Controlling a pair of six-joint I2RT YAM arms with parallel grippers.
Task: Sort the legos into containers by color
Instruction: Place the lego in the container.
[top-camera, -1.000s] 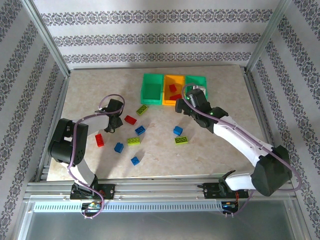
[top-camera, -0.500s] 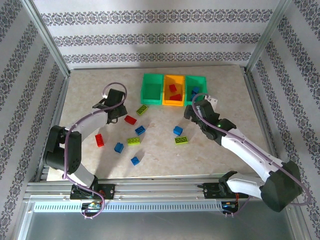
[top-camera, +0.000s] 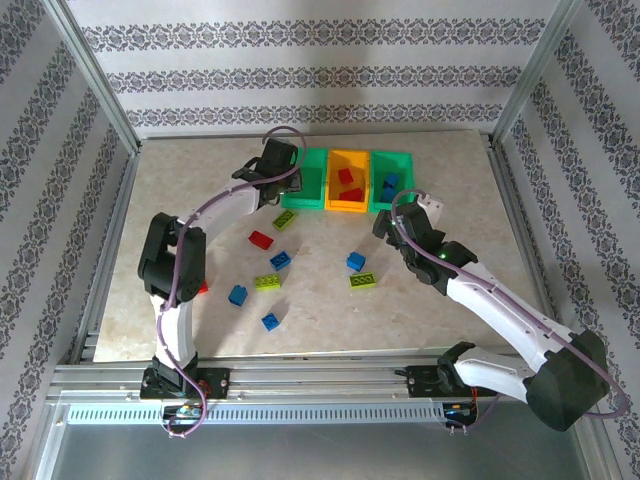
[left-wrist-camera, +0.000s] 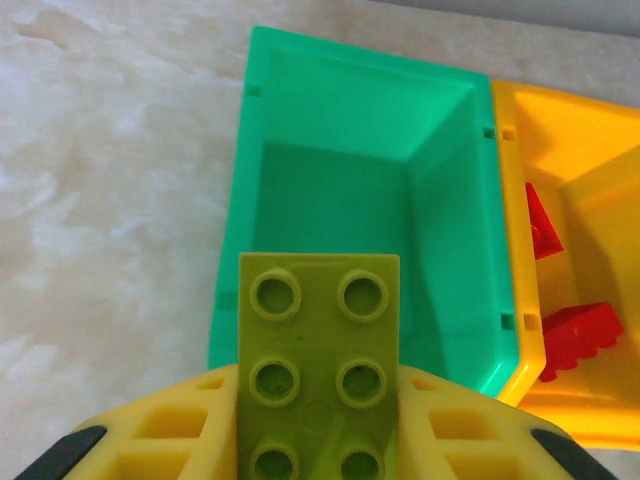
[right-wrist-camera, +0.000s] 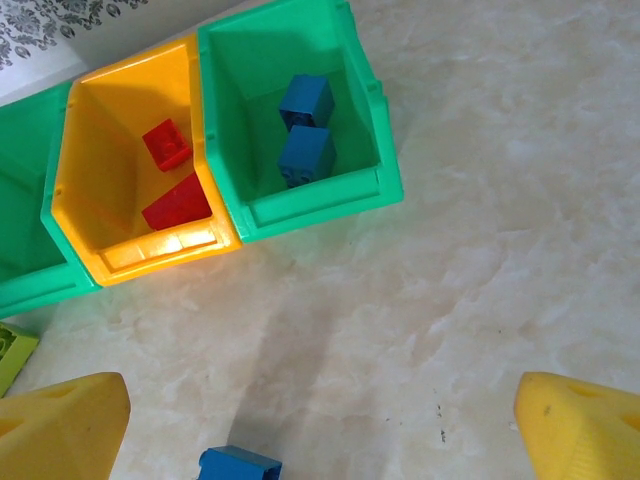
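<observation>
Currently mid-task | left gripper (left-wrist-camera: 318, 432) pinches lime brick (left-wrist-camera: 318, 340) at rim of empty left green bin (left-wrist-camera: 360, 110) | right gripper (right-wrist-camera: 320, 430) spread above table (top-camera: 455, 185) | orange bin (right-wrist-camera: 70, 170): two red bricks (right-wrist-camera: 165, 143) | right green bin (right-wrist-camera: 372, 110): two blue bricks (right-wrist-camera: 306, 100) | about nine loose bricks (top-camera: 280, 260) unsorted.

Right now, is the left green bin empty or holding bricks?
Empty: the left green bin shows a bare floor, and the lime brick is gripped, not yet dropped.

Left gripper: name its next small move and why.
Probably ease the left gripper forward a little and open over the left green bin. It is shut on a lime brick near that bin's rim; the bin looks empty, while red bricks and blue bricks lie in the other two.
</observation>
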